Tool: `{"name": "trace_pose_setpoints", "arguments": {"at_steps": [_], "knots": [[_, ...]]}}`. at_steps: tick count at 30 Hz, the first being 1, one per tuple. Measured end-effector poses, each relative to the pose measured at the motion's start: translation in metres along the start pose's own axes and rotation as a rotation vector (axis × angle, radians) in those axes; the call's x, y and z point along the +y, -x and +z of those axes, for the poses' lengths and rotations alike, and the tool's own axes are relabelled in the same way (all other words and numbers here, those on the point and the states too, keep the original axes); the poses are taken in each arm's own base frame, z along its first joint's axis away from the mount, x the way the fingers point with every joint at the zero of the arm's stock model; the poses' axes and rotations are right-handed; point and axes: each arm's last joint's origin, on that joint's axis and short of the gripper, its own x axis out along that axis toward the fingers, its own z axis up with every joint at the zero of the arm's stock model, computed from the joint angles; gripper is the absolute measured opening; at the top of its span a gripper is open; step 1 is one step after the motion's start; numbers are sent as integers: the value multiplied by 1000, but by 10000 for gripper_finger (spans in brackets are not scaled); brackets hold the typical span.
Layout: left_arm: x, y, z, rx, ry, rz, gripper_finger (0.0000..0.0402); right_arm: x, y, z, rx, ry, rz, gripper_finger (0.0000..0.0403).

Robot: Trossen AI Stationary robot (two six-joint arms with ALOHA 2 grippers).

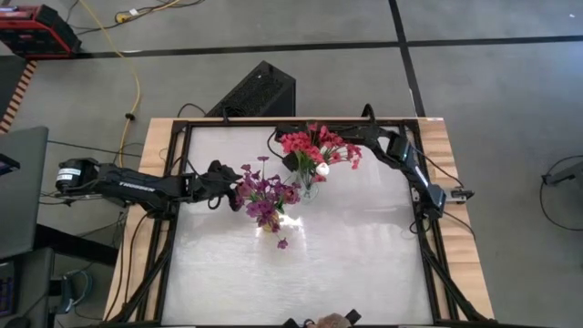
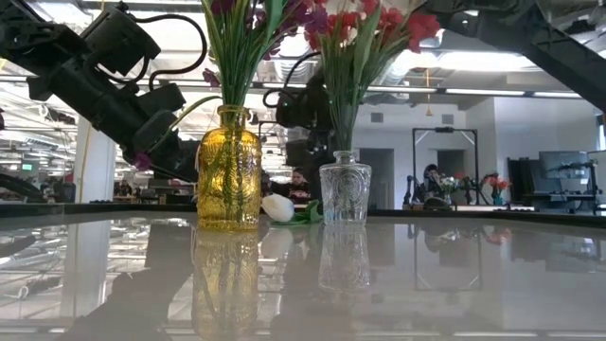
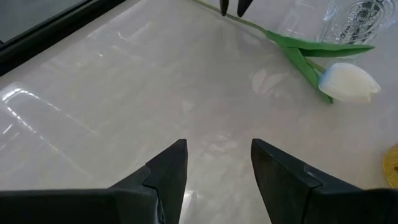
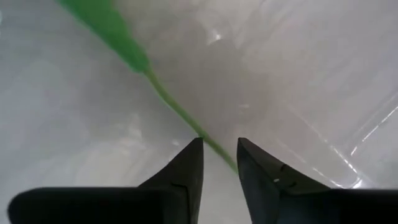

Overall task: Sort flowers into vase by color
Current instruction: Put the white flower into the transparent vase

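A white tulip bud (image 3: 348,82) with a green stem (image 4: 171,102) and leaf lies flat on the table beside the clear vase (image 2: 345,189), which holds red-pink sprigs (image 1: 314,146). The yellow vase (image 2: 228,170) holds purple sprigs (image 1: 264,196). My right gripper (image 4: 219,146) is low at the table on the clear vase's far side, open by a narrow gap, one finger on each side of the tulip's stem. My left gripper (image 3: 219,149) is open, hovering to the left of the yellow vase and pointing toward the tulip. My right gripper comes at the tulip's stem (image 4: 208,144) from above, at the end away from the bud, with its fingers across the stem. One fingertip (image 4: 198,144) stands right at the stem; I cannot tell whether it touches. The tulip lies on the table.
A single purple bloom (image 1: 282,243) droops from the bunch in the yellow vase. Black frame rails (image 1: 173,228) run along the table's sides. The glossy tabletop has room toward its near and right parts.
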Motion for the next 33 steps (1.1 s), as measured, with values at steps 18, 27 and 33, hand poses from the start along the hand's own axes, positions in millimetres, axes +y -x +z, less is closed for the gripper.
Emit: {"name": "trace_pose_setpoints", "arguments": {"at_steps": [18, 27, 33], "knots": [[0, 0, -1, 5, -1, 1, 167, 2, 3, 2, 18, -36, 8, 108], [0, 0, 0, 5, 19, 0, 167, 19, 5, 29, -28, 38, 60, 108], [0, 0, -1, 8, 25, -10, 167, 31, 6, 47, -34, 123, 68, 108]]}}
